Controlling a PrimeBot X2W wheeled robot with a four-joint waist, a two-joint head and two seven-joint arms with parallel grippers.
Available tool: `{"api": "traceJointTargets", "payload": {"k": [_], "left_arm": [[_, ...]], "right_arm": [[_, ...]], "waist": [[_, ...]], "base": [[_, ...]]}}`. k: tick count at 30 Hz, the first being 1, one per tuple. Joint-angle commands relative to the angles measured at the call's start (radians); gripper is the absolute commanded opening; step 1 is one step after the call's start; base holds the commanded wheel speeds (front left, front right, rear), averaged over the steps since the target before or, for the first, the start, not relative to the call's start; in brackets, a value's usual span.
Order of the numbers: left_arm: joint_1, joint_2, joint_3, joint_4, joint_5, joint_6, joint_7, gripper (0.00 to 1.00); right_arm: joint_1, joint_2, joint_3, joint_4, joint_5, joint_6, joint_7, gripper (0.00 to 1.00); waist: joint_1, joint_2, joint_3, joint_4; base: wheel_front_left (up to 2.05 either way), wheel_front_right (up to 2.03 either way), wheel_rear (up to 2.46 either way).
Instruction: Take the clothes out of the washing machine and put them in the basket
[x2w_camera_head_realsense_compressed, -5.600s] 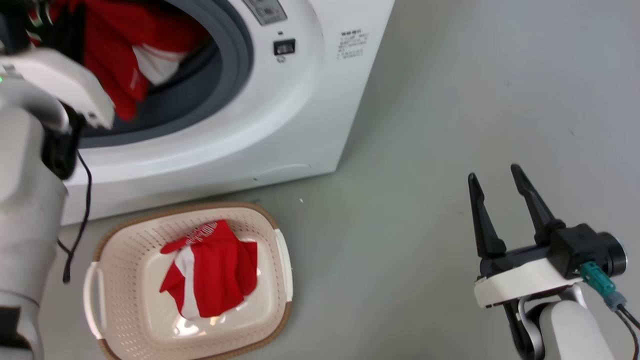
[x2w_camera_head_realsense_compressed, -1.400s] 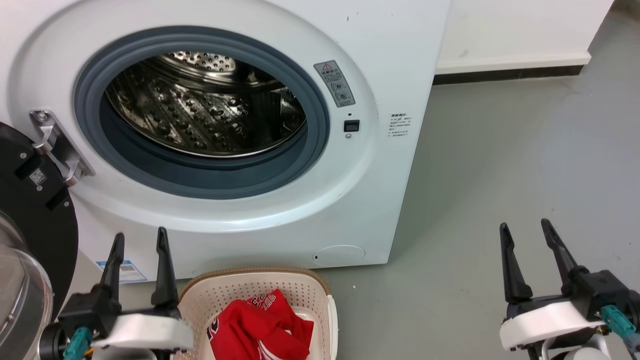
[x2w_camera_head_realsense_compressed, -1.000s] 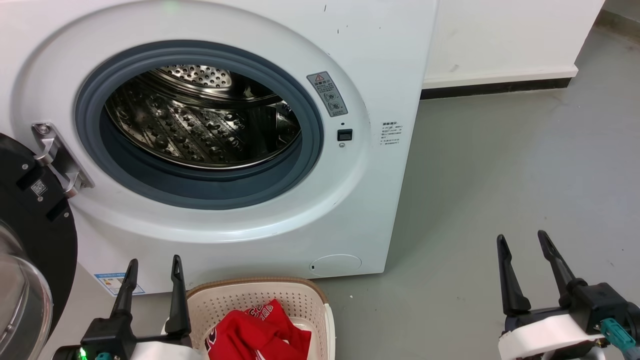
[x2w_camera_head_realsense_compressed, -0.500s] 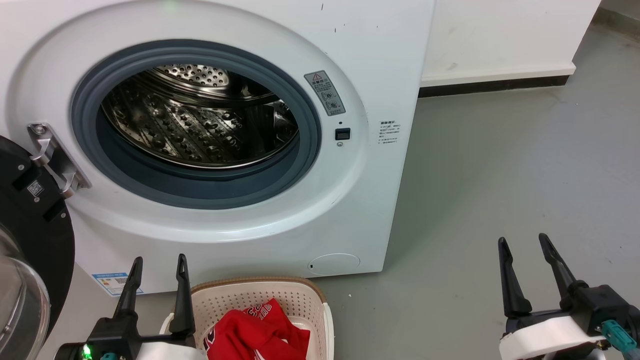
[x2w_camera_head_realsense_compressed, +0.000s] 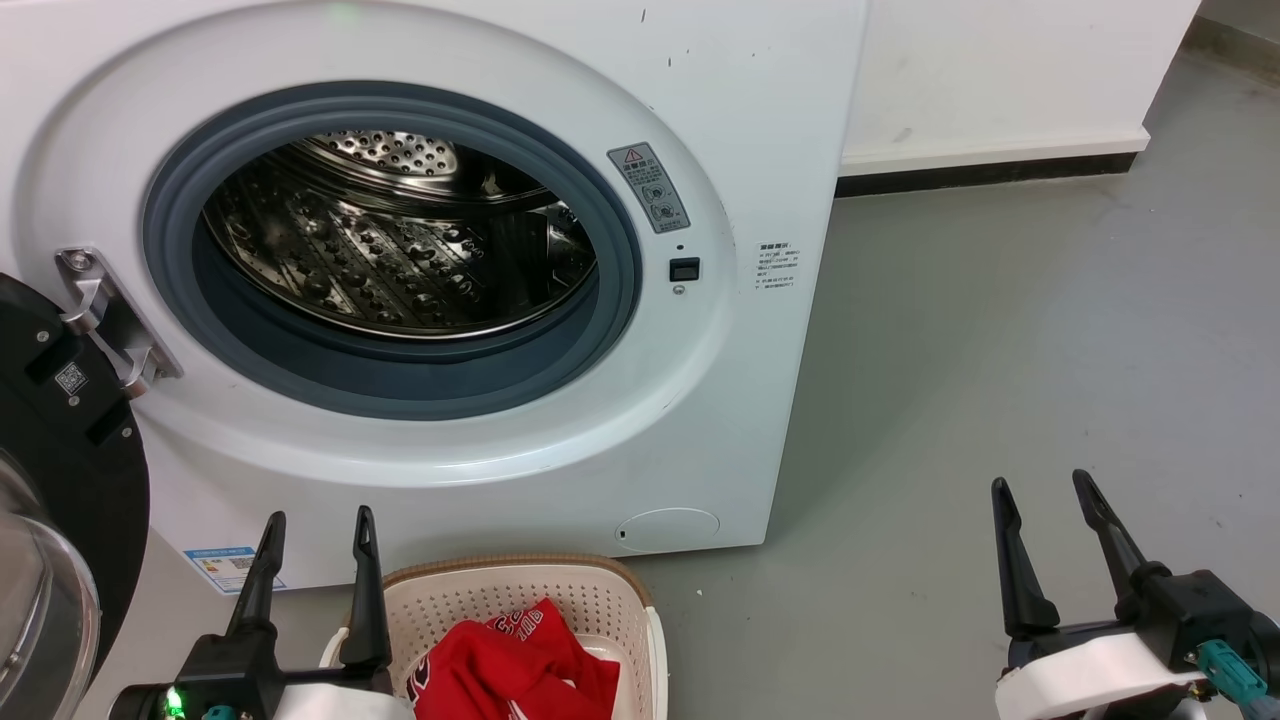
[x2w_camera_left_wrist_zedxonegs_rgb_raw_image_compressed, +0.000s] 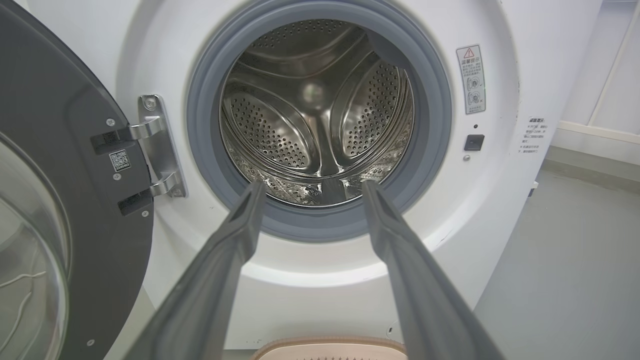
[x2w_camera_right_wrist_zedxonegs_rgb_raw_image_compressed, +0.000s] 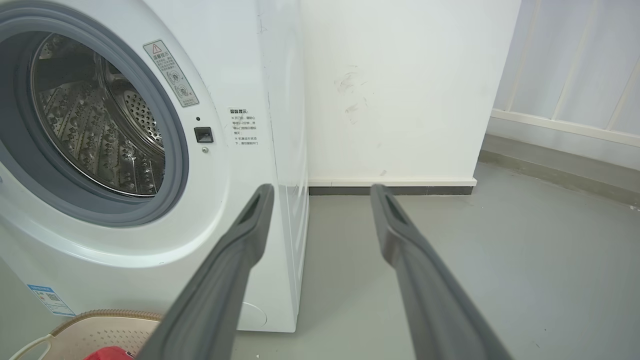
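Fingers (x2w_camera_head_realsense_compressed: 366, 590) apart, clothes (x2w_camera_head_realsense_compressed: 505, 672) in basket (x2w_camera_head_realsense_compressed: 600, 600)

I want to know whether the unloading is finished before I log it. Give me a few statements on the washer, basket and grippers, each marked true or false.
1. A red garment lies in the drum of the washing machine. False: the visible drum is bare perforated steel.
2. The washing machine's door stands open. True.
3. The left gripper is shut on a garment. False: it is open and holds nothing.
4. Red clothes lie in the basket. True.
5. The right gripper is open, over the grey floor. True.
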Motion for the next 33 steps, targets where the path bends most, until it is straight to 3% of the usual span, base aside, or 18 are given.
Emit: {"api": "traceJointTargets", "payload": {"k": [1, 6, 7, 10, 33], "left_arm": [[0.012, -0.002, -0.001, -0.004, 0.006, 0.003, -0.003, 1.00], [0.011, -0.003, -0.010, 0.003, -0.009, -0.010, -0.003, 1.00], [0.000, -0.001, -0.010, 0.002, -0.006, -0.009, 0.000, 0.00], [-0.003, -0.002, -0.009, 0.031, -0.020, -0.010, 0.006, 0.00], [-0.066, -0.002, 0.008, 0.091, -0.464, -0.036, 0.115, 0.00]], "right_arm": [[-0.008, 0.001, 0.000, 0.002, 0.003, -0.001, -0.002, 1.00], [-0.004, 0.001, 0.001, 0.005, 0.007, -0.001, -0.002, 1.00], [0.000, 0.000, 0.002, 0.005, 0.006, 0.000, 0.000, 0.00], [0.007, 0.000, 0.005, 0.025, 0.016, 0.000, 0.002, 0.00], [-0.037, -0.015, -0.003, 0.053, 0.487, 0.000, 0.097, 0.00]], "waist": [[0.0000, 0.0000, 0.000, 0.000], [0.0000, 0.0000, -0.001, 0.003], [0.0000, 0.0000, -0.001, 0.003], [0.0000, 0.0000, -0.001, 0.003], [0.0000, 0.0000, -0.001, 0.020]], "base": [[0.00, 0.00, 0.00], [0.00, 0.00, 0.00], [0.00, 0.00, 0.00], [0.00, 0.00, 0.00], [0.00, 0.00, 0.00]]}}
